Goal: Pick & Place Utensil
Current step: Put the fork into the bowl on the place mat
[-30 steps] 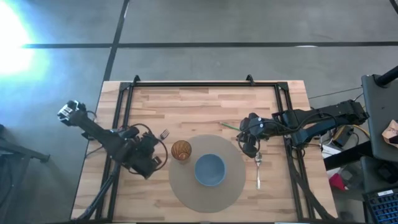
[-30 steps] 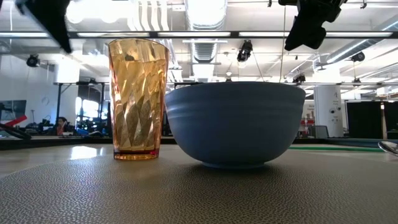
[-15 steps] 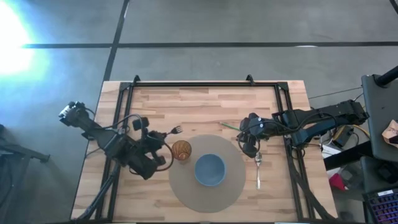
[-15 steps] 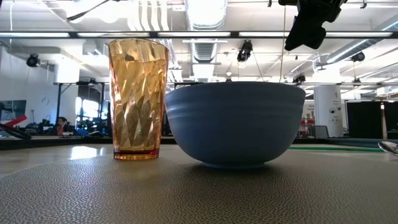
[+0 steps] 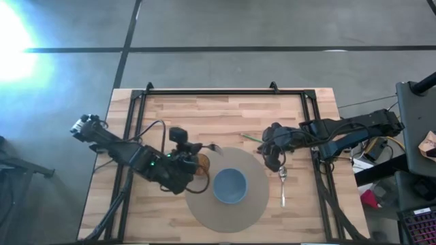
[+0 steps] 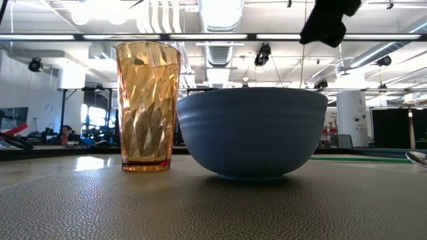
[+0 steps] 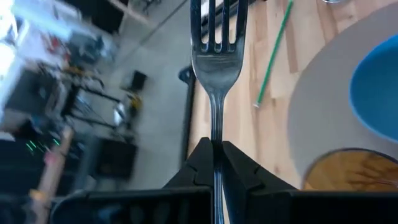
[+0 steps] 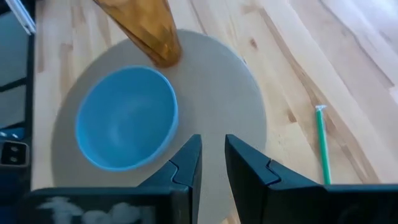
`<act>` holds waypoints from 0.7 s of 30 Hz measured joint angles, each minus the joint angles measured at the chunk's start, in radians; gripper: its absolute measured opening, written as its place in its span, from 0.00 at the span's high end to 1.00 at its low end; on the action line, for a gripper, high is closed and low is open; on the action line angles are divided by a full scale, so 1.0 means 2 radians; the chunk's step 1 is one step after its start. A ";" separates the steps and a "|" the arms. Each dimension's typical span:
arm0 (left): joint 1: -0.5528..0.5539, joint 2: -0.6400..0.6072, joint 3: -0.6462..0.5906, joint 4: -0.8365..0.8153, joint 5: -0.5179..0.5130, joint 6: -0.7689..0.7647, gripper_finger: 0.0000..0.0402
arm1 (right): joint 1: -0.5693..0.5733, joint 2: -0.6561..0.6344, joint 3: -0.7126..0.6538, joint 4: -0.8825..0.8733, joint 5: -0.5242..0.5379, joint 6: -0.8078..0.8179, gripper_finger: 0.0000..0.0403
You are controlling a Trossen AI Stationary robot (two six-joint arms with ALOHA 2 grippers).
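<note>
High view, left hand (image 5: pixel 197 147) clamps fork (image 5: pixel 209 146)

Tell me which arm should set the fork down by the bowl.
Left. Its claw is shut on the fork, over the mat's edge near the bowl. The right claw holds nothing.

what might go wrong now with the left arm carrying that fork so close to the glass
The left claw pinches the fork by its thin handle only, so it may swivel or slip. The arm passes right over the amber glass, which stands tall beside the blue bowl and could be tipped. The right claw hovers above the wood just off the round mat, near the spoon, so the arms might crowd each other.
</note>
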 joint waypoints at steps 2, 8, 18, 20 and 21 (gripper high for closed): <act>0.004 0.005 0.000 0.031 -0.001 0.060 0.98 | 0.000 -0.001 0.011 -0.003 0.000 0.000 0.83; 0.022 0.021 -0.001 0.102 -0.001 0.197 0.98 | 0.000 -0.004 0.053 -0.005 0.000 -0.012 0.83; 0.049 0.066 -0.001 0.159 -0.022 0.352 0.98 | 0.000 -0.004 0.116 -0.008 0.000 -0.025 0.83; 0.049 0.079 -0.001 0.165 -0.031 0.378 0.98 | 0.000 -0.004 0.124 -0.008 0.001 -0.025 0.83; 0.049 0.086 -0.001 0.168 -0.034 0.388 0.98 | 0.000 -0.004 0.128 -0.008 0.001 -0.026 0.83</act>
